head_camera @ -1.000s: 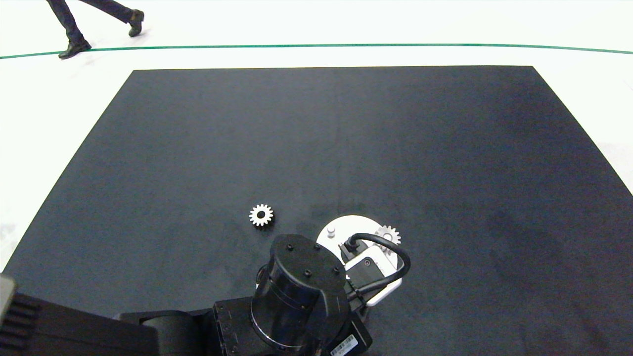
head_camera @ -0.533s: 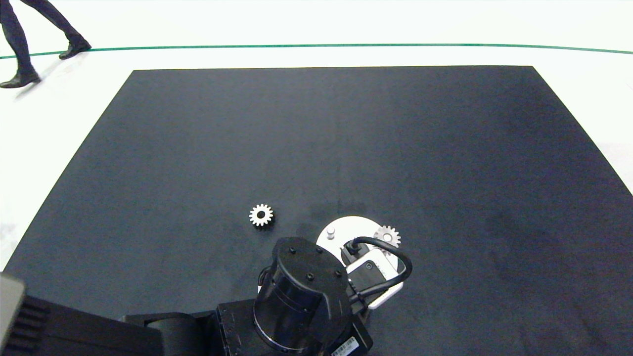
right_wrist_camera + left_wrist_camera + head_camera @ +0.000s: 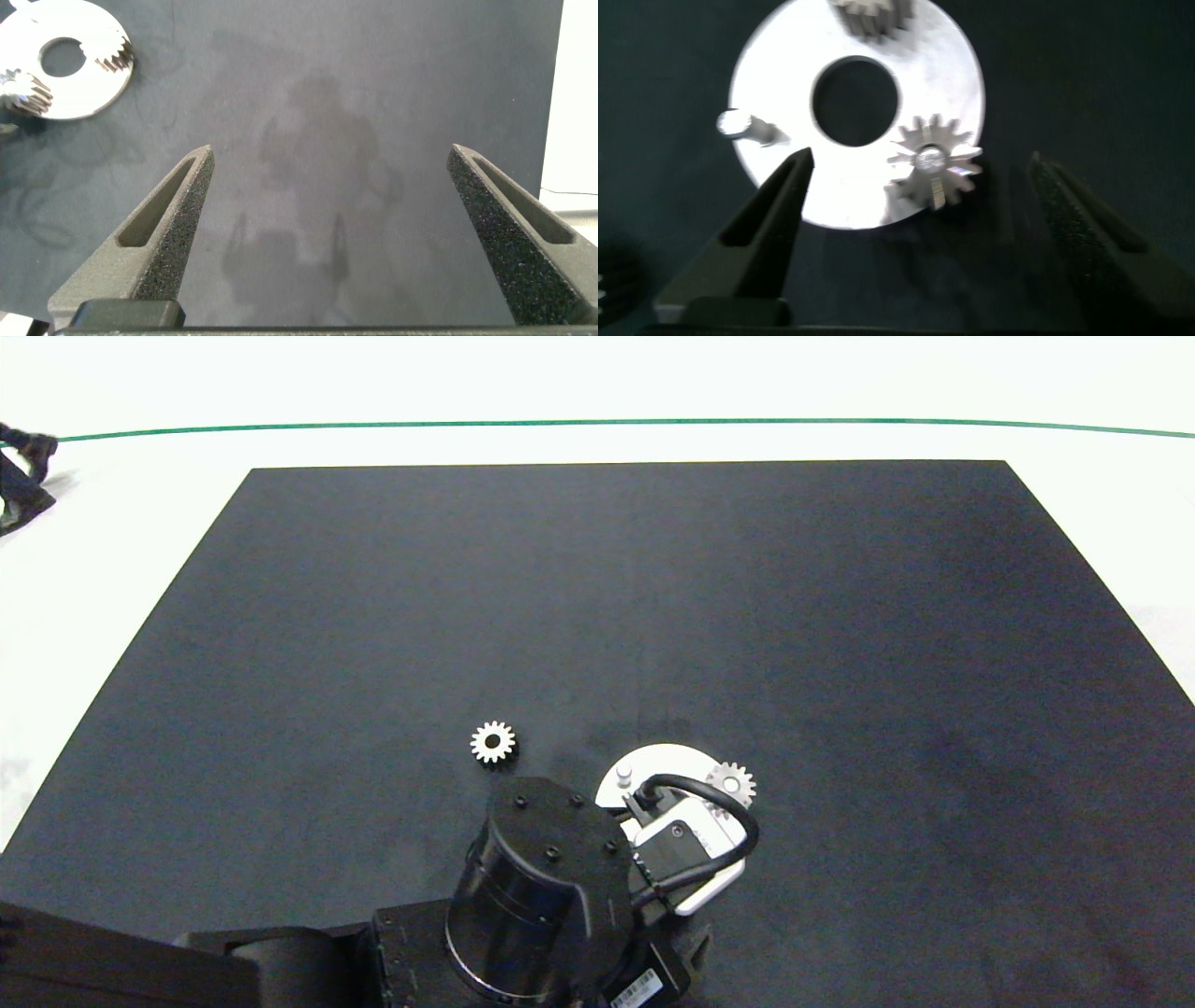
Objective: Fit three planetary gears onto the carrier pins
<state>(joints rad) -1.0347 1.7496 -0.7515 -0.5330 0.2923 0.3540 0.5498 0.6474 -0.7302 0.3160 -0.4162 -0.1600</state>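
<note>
Left gripper [image 3: 920, 201] hangs spread and empty over the white disc [image 3: 775, 65], straddling a seated gear [image 3: 936, 166], apparently just placed. Second gear [image 3: 870, 17] also pinned; one pin [image 3: 736, 124] bare. Third gear [image 3: 493, 743] lies loose on the surface [image 3: 653, 597]. Right gripper [image 3: 332, 224] released, well apart, idle.

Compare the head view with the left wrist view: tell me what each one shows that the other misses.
Only the head view shows the loose gear lying whole on the black mat, and the left arm covering much of the white disc. Only the left wrist view shows the open left tool, the disc's central hole and a second mounted gear. Both show the bare pin and one mounted gear.
</note>
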